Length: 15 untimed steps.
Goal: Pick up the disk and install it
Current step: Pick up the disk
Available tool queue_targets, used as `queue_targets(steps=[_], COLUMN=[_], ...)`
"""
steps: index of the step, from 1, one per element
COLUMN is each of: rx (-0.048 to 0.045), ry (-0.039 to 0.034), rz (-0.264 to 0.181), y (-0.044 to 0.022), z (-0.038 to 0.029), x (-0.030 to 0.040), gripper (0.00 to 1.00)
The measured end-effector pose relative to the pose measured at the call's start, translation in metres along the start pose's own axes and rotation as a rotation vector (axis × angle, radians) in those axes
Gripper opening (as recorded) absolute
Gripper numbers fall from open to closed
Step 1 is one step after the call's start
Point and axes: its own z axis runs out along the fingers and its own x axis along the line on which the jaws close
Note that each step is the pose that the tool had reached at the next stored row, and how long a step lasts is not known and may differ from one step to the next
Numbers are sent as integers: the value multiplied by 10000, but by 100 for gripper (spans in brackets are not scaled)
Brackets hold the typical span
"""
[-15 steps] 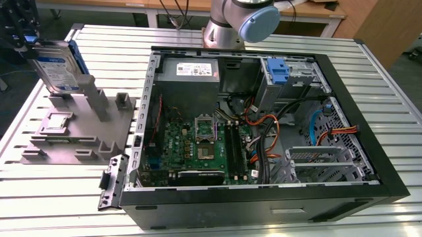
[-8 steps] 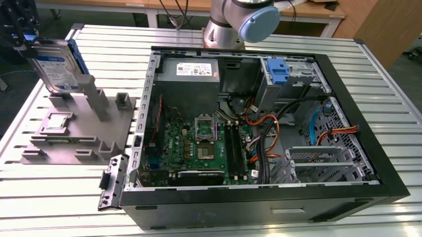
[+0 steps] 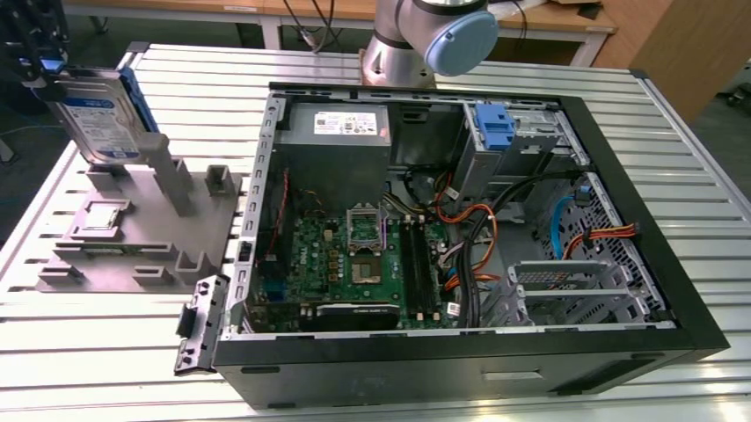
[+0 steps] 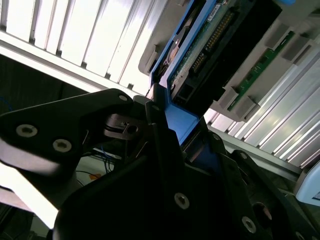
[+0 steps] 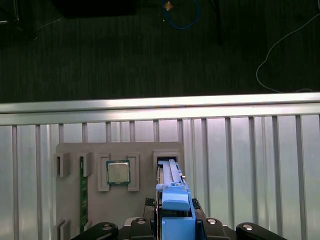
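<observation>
The disk (image 3: 104, 119) is a silver-grey drive with a white-and-blue label and blue rails. It stands on edge at the exterior view's far left, over the tall posts of a grey holder block (image 3: 129, 237). My gripper (image 3: 47, 75) comes down on its upper end and is shut on it. In both wrist views the black fingers (image 4: 150, 165) clamp the disk's blue rail (image 4: 177, 117), with the drive's connector side (image 4: 210, 45) beyond. The rail (image 5: 172, 195) runs out from my gripper (image 5: 175, 227) toward a slot in the holder block (image 5: 70, 200). I cannot tell whether the disk's lower end still rests in that slot.
An open computer case (image 3: 657, 264) lies on the slatted metal table, with a motherboard (image 3: 352, 264), a grey power supply (image 3: 340, 123), cables and a blue bracket (image 3: 495, 127) in the drive bay. The arm's base (image 3: 428, 40) stands behind the case. The holder also carries a processor chip (image 5: 118, 172) and a memory stick (image 5: 82, 195).
</observation>
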Motion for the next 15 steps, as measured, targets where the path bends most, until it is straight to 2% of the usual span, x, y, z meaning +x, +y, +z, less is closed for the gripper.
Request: queue_targets(steps=[15], rx=[0], ry=[0], rz=[0], y=[0], z=[-44], x=[0], gripper=[36])
